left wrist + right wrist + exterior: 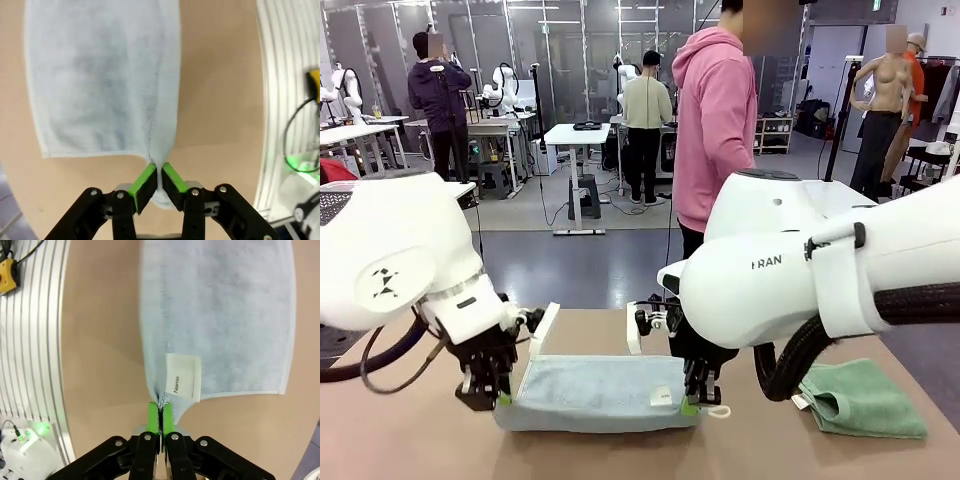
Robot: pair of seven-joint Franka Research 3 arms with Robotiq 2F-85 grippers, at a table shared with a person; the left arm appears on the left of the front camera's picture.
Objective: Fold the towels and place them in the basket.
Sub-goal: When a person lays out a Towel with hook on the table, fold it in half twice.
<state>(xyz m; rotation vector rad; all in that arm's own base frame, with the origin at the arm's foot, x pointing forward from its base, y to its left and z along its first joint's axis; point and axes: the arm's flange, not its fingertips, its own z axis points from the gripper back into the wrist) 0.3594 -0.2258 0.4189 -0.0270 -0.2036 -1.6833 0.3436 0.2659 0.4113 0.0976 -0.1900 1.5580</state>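
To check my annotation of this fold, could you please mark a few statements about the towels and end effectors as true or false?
1. The left end effector is shut on the grey-blue towel at a corner. True.
2. The right end effector hangs open, holding nothing. False: it is shut on the same towel, beside its white label.
3. The green towel lies on the table at the robot's right. True.
4. The two towels overlap. False: they lie apart.

Grey floor [570, 265], smooth finish, runs between the workstations. White tables stand at centre [577, 133] and at left [360, 132], with a dark stool [590, 195] beneath the central one and low shelving [775, 133] at far right. The rear wall [560, 50] is made of glazed panels in pale frames, and the lighting is bright and even.
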